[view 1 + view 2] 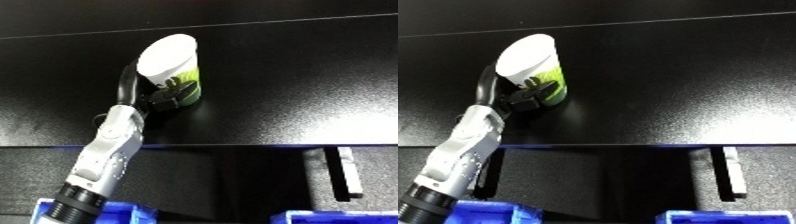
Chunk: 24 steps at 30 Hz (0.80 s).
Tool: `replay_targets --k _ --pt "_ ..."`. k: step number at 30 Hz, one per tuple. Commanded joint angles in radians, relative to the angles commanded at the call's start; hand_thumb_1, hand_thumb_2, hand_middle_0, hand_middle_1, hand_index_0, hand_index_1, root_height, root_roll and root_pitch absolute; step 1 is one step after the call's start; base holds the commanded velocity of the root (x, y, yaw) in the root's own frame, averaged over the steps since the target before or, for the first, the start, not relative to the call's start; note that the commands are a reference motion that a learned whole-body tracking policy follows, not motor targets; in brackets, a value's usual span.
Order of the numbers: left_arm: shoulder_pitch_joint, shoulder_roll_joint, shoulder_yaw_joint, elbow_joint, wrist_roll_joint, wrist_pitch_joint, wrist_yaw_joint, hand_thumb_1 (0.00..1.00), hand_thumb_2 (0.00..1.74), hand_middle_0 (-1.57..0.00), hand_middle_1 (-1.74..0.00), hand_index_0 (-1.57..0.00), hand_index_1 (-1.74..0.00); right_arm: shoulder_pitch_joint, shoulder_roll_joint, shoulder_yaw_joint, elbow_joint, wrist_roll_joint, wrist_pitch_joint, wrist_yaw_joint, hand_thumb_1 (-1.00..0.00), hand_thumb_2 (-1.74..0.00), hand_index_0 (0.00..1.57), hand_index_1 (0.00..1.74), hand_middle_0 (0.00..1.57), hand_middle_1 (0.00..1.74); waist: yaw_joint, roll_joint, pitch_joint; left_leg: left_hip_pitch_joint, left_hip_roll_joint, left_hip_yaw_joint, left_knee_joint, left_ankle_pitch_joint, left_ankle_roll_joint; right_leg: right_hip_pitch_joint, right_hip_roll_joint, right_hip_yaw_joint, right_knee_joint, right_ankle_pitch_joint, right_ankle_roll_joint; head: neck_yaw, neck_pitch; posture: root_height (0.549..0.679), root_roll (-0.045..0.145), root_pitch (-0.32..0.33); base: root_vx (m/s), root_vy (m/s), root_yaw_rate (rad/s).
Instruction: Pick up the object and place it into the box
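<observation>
L hand (164,95) on white/green paper cup (173,65), fingers (127,82) curled round cup's side, thumb opposite, pinching it. Cup tilted, white top facing camera, base at black surface (293,90), mid-left of view. L forearm (107,150) rises from lower left. Blue bins (727,217) along bottom edge, well apart from cup.
</observation>
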Motion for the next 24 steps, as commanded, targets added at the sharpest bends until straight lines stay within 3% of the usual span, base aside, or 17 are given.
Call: replay_targets --k 4,9,17,24 --pt "0.044 -0.006 0.033 -0.045 -0.030 -0.048 -0.073 0.70 1.22 -1.10 -1.22 -1.10 -1.22 0.007 0.006 -0.006 0.004 0.006 -0.010 -0.008 0.00 0.00 0.00 0.00 0.00 0.00 0.012 0.007 -0.003 0.010 -0.005 -0.007 -0.014 0.004 -0.0022 0.012 -0.0029 -0.006 -0.007 -0.005 -0.0034 0.005 0.005 0.621 0.018 -0.084 -0.020 0.002 0.068" --pt "0.141 0.019 0.079 -0.189 -0.007 -0.108 -0.140 0.70 1.22 -1.10 -1.22 -1.10 -1.22 0.045 0.006 -0.022 -0.011 0.026 -0.032 -0.012 0.00 0.00 0.00 0.00 0.00 0.00 0.043 0.014 -0.006 0.024 -0.019 -0.025 -0.034 0.009 -0.0055 0.039 -0.0108 -0.026 -0.024 -0.013 -0.0077 0.018 0.007 0.623 0.022 -0.083 -0.024 -0.014 0.115" --pt "0.352 0.068 0.232 -0.428 0.079 -0.194 -0.138 0.70 1.22 -1.10 -1.22 -1.10 -1.22 0.113 0.015 -0.067 -0.037 0.065 -0.066 -0.023 0.00 0.00 0.00 0.00 0.00 0.00 0.108 0.020 -0.012 0.039 -0.043 -0.059 -0.058 0.019 -0.0095 0.079 -0.0287 -0.067 -0.035 -0.026 -0.0161 0.025 -0.005 0.625 0.032 -0.086 -0.031 -0.025 0.170" --pt "0.560 0.041 0.400 -0.529 0.113 -0.311 -0.062 0.70 1.22 -1.10 -1.22 -1.10 -1.22 0.162 0.033 -0.110 -0.048 0.097 -0.092 -0.033 0.00 0.00 0.00 0.00 0.00 0.00 0.166 0.020 -0.015 0.052 -0.067 -0.090 -0.068 0.026 -0.0156 0.118 -0.0417 -0.104 -0.038 -0.045 -0.0285 -0.055 -0.080 0.626 0.044 -0.090 -0.024 -0.030 0.179"
